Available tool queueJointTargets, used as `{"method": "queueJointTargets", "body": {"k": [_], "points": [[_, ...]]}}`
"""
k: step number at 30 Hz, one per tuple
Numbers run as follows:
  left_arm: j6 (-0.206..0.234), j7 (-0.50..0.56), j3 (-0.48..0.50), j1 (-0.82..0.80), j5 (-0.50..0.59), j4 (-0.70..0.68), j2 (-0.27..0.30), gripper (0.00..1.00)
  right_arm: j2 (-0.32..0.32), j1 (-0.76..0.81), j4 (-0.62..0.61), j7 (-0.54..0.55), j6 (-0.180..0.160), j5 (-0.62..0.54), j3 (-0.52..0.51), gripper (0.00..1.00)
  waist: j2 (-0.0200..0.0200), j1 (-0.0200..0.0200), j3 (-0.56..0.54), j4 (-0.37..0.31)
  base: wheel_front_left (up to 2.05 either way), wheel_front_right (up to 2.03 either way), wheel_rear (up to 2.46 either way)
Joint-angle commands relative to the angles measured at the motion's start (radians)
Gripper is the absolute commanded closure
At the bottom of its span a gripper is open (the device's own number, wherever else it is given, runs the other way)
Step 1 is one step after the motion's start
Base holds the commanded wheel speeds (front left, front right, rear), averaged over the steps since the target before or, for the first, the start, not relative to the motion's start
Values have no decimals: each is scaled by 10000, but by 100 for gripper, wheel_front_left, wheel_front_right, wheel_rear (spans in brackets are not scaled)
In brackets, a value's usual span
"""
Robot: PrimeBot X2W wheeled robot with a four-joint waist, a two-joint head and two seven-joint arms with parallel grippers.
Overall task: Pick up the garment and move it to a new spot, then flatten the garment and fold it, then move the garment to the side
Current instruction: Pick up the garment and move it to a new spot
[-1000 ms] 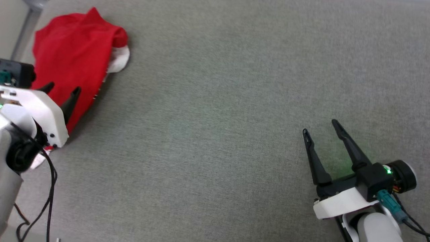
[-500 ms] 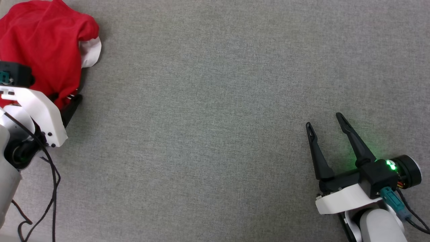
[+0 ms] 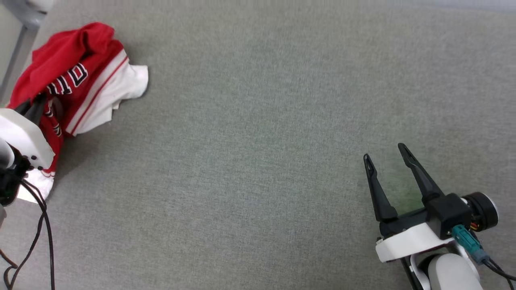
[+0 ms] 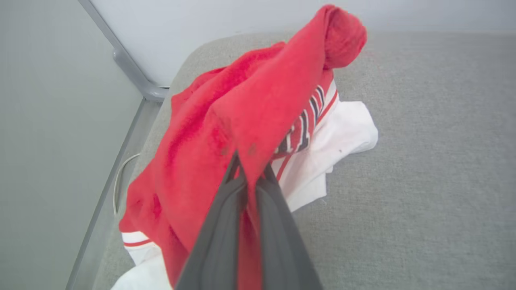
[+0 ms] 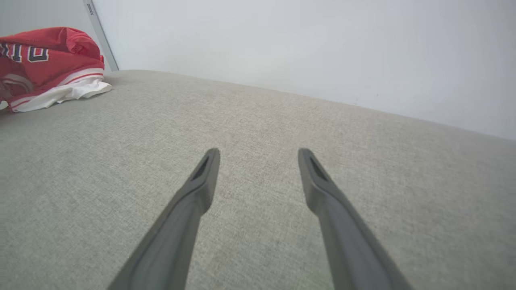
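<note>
The garment [image 3: 80, 76], a red shirt with white sleeves and black lettering, lies bunched at the far left of the grey surface. Its red cloth [image 4: 242, 112] is pulled up in a ridge in the left wrist view. My left gripper [image 4: 250, 161] is shut on a fold of that red cloth, the two dark fingers pressed together. In the head view its white housing [image 3: 20, 137] sits at the left edge over the garment. My right gripper [image 3: 387, 155] stands open at the lower right, far from the garment [image 5: 44, 60], with nothing between its fingers [image 5: 201, 177].
A grey upholstered surface [image 3: 258, 141] spreads across the middle and right. A pale wall and a grey metal post [image 4: 125, 64] border the surface behind the garment. A black cable [image 3: 44, 225] hangs from my left arm.
My left gripper has closed on the garment's red cloth and pulled it up, turning the lettering and white sleeve into sight. The head camera shifted. The right gripper stays open.
</note>
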Motion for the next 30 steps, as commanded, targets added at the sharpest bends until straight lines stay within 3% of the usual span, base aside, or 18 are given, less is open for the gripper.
{"method": "queueJointTargets", "body": {"k": [1, 10, 23, 30], "points": [[13, -257, -21, -55, 54, -32, 69, 100, 1, 116, 65, -24, -12, 78, -2, 0, 0, 0, -498, -61, 0, 0, 0], [129, -1486, -355, -223, 734, -911, 450, 100, 4, 393, 359, -24, -12, 632, -286, 0, 0, 0, -1987, -483, 0, 0, 0], [1478, -1315, -659, -505, 1644, -4432, 327, 100, 9, 436, 347, -24, -12, 930, -1049, 0, 0, 0, -2812, -1622, 0, 0, 0], [2139, -1304, -723, -1291, 2155, -5840, -375, 100, 7, 237, 241, -24, -12, 1080, -1071, 0, 0, 0, -2554, -2516, 0, 0, 0]]}}
